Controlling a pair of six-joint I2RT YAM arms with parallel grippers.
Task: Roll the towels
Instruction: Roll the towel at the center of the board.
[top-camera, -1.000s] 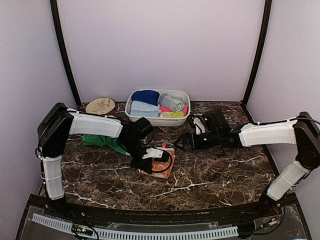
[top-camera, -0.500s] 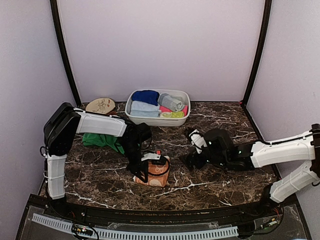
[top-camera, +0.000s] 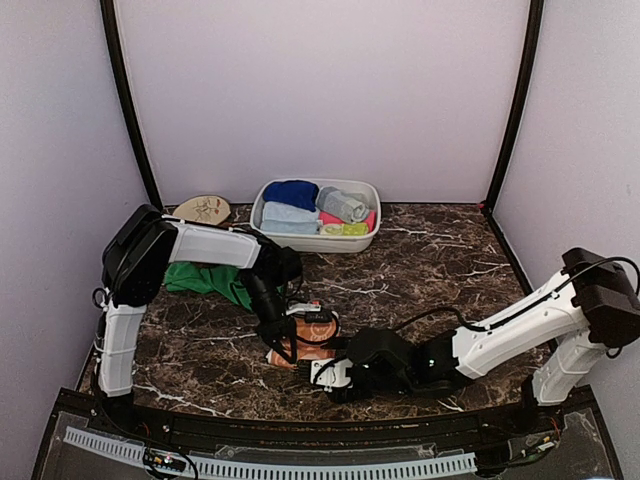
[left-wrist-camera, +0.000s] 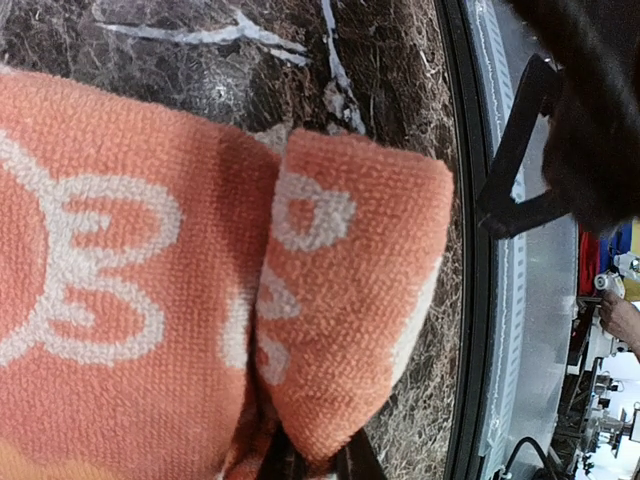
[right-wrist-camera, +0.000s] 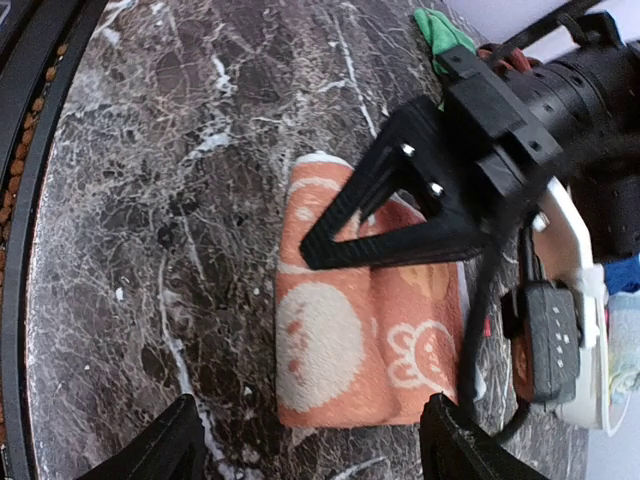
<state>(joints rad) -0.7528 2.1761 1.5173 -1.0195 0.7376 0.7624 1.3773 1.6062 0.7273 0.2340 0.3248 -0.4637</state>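
Tabletop (top-camera: 430, 285) dk marble, walls (top-camera: 320, 90) lilac

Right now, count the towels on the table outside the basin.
2: orange towel in the left gripper; green towel by the left arm. Others may be hidden.

The right gripper (top-camera: 328, 372) has swung from the right of the orange towel (right-wrist-camera: 340, 370) round to its near side, just beside it; the left gripper (top-camera: 285, 345) has dragged the towel nearer, folded tighter.
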